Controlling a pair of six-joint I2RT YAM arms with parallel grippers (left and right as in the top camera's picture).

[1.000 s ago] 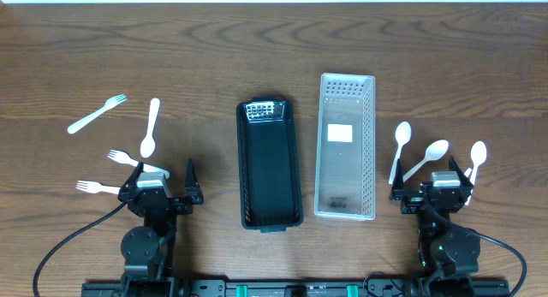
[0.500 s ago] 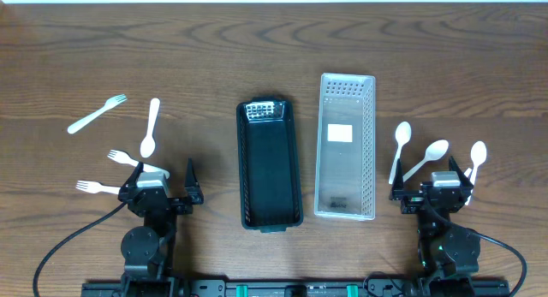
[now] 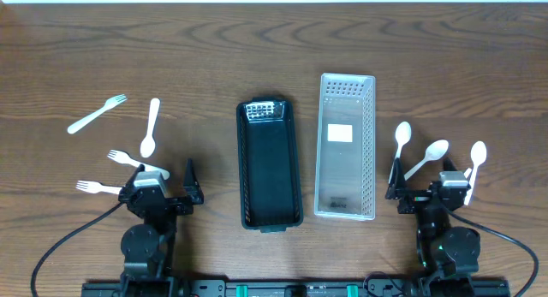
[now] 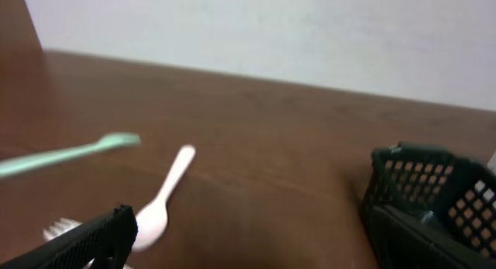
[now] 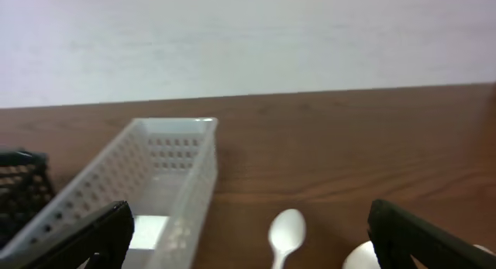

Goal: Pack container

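Note:
A black basket point(image 3: 241, 160) and a white basket point(image 3: 371, 151) lie side by side at mid-table, both without cutlery. Three white forks point(image 3: 97, 114) point(image 3: 128, 159) point(image 3: 96, 188) and one white spoon point(image 3: 150, 128) lie at the left. Three white spoons point(image 3: 400, 147) point(image 3: 427, 157) point(image 3: 475, 158) lie at the right. My left gripper point(image 3: 164, 179) is open and empty near the front edge, just right of the forks. My right gripper point(image 3: 431, 181) is open and empty, just in front of the spoons. The left wrist view shows the spoon point(image 4: 163, 203) and the black basket point(image 4: 434, 195). The right wrist view shows the white basket point(image 5: 147, 191) and a spoon point(image 5: 285, 232).
The table is dark wood. A white label lies on the white basket's floor point(image 3: 342, 133). Both arm bases stand at the table's front edge, with cables running off to the sides.
My right gripper has turned slightly. The left gripper, baskets and cutlery have not moved.

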